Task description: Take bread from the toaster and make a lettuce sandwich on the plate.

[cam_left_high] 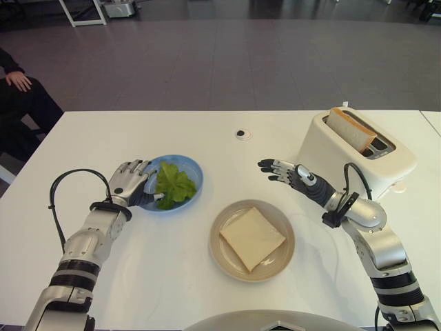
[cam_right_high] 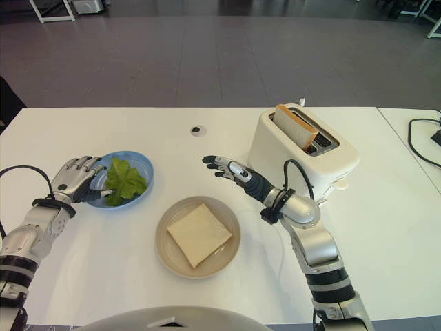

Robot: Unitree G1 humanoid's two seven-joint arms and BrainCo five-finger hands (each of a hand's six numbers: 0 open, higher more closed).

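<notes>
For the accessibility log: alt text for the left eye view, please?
A robot's left hand rests at the rim of a blue bowl of lettuce, while its open right hand hovers between a toaster holding one bread slice and a plate bearing a second slice, all on a white table.

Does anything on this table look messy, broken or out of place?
Nothing is spilled or broken. The slice in the toaster leans in its slot, and a small round black thing lies alone on the table beyond the plate.
</notes>
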